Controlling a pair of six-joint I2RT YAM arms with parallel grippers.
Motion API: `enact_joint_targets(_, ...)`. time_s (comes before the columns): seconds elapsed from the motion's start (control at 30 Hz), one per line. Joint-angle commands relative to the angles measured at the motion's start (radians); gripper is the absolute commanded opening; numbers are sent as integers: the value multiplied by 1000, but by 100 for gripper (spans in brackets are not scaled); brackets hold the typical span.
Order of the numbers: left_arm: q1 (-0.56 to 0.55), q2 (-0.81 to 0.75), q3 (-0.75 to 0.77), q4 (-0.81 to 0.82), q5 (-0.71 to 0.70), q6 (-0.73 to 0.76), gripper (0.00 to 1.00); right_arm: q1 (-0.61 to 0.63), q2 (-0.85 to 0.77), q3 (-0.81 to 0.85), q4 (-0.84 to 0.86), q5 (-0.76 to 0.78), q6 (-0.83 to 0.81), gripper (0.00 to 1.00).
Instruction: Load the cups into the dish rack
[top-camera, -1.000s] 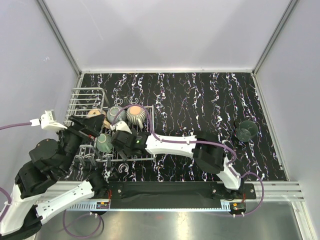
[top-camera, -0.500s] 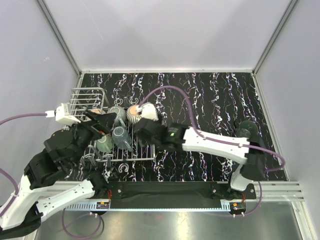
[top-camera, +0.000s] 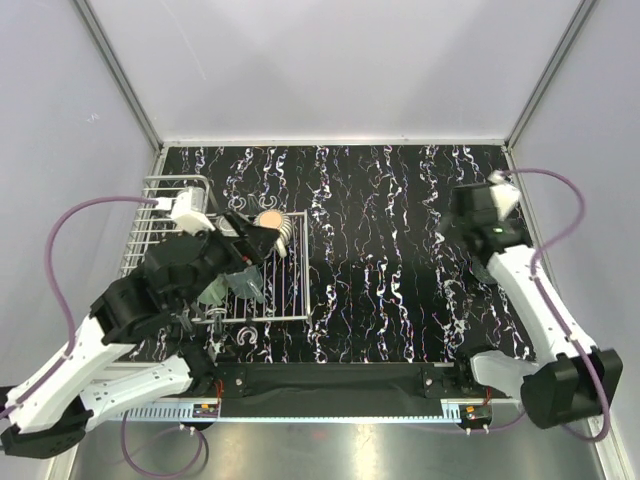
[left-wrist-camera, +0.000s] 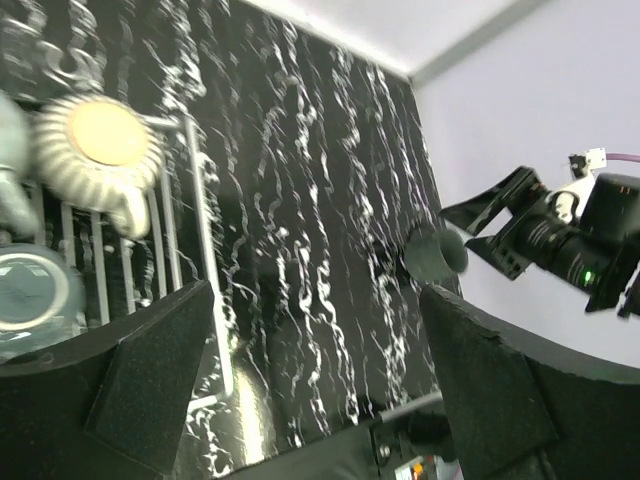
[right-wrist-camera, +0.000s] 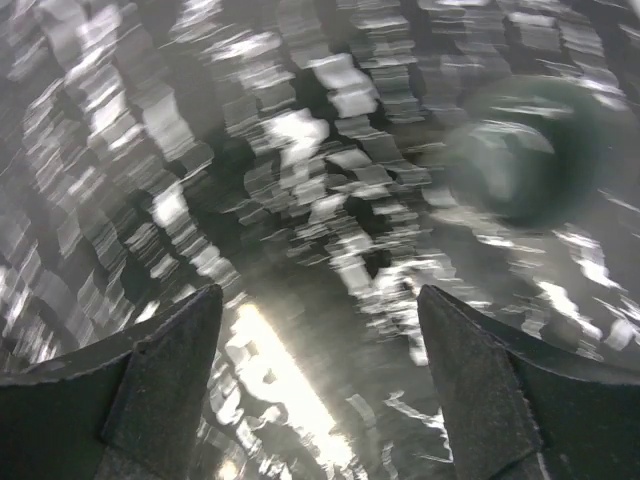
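Cups (top-camera: 243, 283) are being held by the dish rack (top-camera: 160, 200): a ribbed cup (left-wrist-camera: 100, 150) at its far right corner and a grey cup (left-wrist-camera: 35, 290) nearer. One dark cup (left-wrist-camera: 435, 255) is being seen on the table (top-camera: 380, 220), well to the right of the rack, just beside the right gripper (right-wrist-camera: 320, 340). Both grippers are being held spread, with nothing between the fingers. The left gripper (left-wrist-camera: 315, 330) is being held above the rack's right edge.

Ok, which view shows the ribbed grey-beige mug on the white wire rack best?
Left wrist: the ribbed grey-beige mug appears whole and close, handle included, on the white wire rack. Top external shows it small, partly covered by the left arm. Right wrist misses it entirely.
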Motion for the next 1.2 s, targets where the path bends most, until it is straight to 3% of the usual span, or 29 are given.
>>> enact_joint_targets(0.0,-5,58,2,93,135,-5,90,-238,-77,-60,-24,-120,5,87)
enact_joint_targets(0.1,-5,117,-2,114,209,-6,90,-471,-86,-107,-13,-241,-15,90)
enact_joint_targets(0.2,-5,170,-7,127,281,-17,89,-577,-75,-142,-1,-292,-6,89)
enact_joint_targets(0.4,-5,184,-82,203,381,-48,86,-654,-22,-141,5,-280,40,89)
enact_joint_targets(0.7,-5,160,-99,216,375,-14,87,-706,-8,-164,18,-189,71,89)
enact_joint_targets(1.17,-5,154,-105,220,381,11,87,-719,141,-188,139,-206,92,82)
